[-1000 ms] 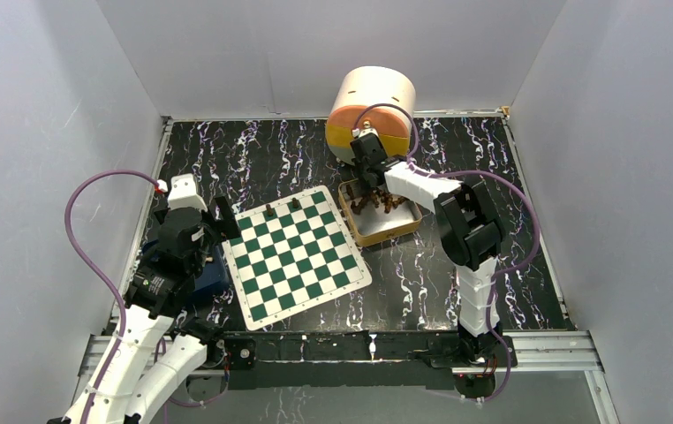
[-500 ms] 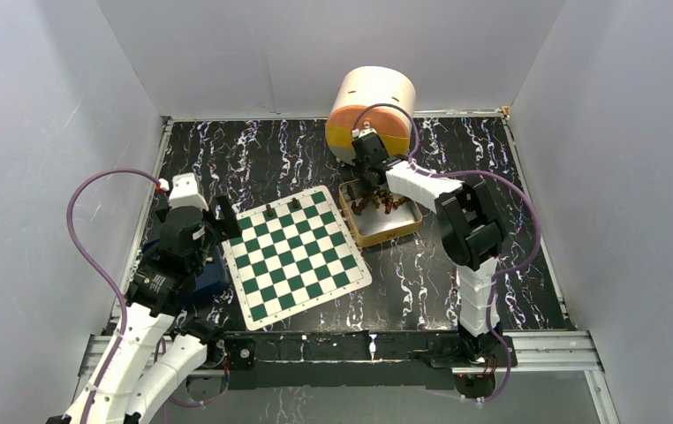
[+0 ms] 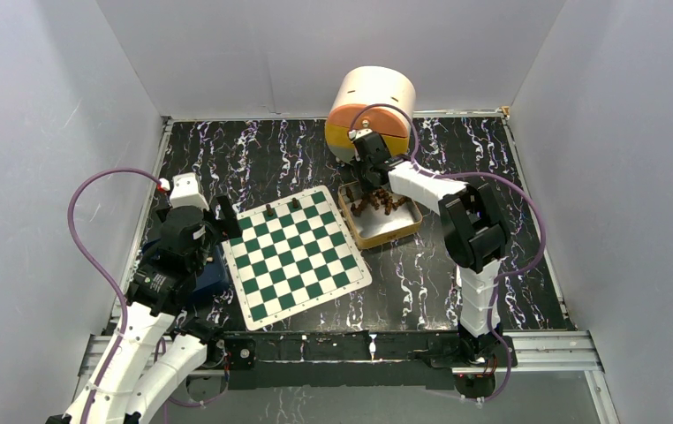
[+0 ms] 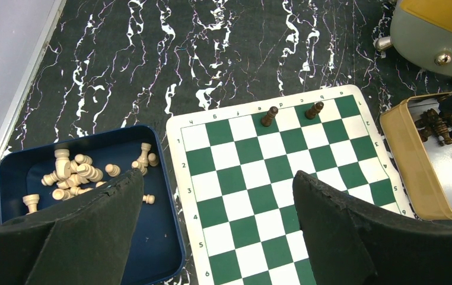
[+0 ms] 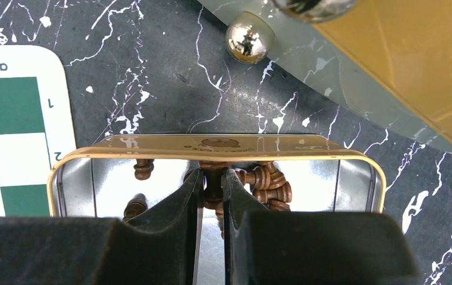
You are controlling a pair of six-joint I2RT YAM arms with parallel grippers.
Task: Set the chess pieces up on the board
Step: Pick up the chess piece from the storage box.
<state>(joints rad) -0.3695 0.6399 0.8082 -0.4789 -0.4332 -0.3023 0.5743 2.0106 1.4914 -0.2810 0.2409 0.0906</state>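
The green-and-white board [image 3: 296, 254] lies at table centre, also in the left wrist view [image 4: 283, 184]. Two dark chess pieces [image 3: 268, 211] [image 3: 295, 204] stand on its far row, seen too in the left wrist view [image 4: 269, 115] [image 4: 314, 109]. More dark pieces [image 3: 381, 204] lie in the tan tin [image 3: 384, 231]. My right gripper [image 5: 213, 181] is down in the tin [image 5: 212, 148], shut on a dark piece [image 5: 213, 189]; other pieces [image 5: 268, 187] lie beside it. My left gripper [image 4: 217, 184] is open and empty, above the board's left edge and the blue tray [image 4: 158, 237].
The blue tray [image 3: 214, 278] holds several cream pieces [image 4: 75, 172] left of the board. A round orange-and-yellow appliance [image 3: 370, 113] stands behind the tin, its metal feet [image 5: 248, 40] close to the tin's rim. White walls enclose the table.
The right gripper has shifted slightly within the tin. The left arm has not moved.
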